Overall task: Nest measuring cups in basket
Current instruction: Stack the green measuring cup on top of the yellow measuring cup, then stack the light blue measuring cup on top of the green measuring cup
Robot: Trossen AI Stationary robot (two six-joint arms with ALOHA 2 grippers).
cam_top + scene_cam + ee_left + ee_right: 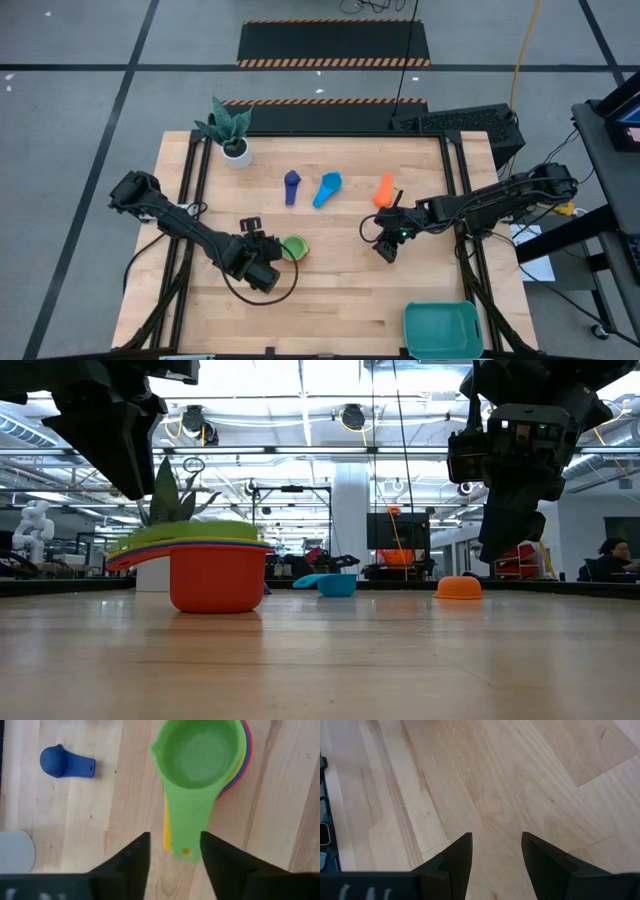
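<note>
A nested stack of measuring cups [293,247] stands on the table left of centre, the green cup [200,757] on top, with yellow and red rims showing under it. In the low view the red cup [215,582] is at the bottom. My left gripper [175,837] is open, a finger on either side of the green handle's end [186,851] and raised above it. Navy [291,186], light blue [327,188] and orange [384,190] cups lie separately farther back. My right gripper [384,250] hangs open over bare wood right of centre. The teal basket [442,330] stands at the near right.
A white plant pot [236,150] stands at the far left corner. Bare wood lies between the stack and the basket. The table's metal frame rails run along its left and right sides.
</note>
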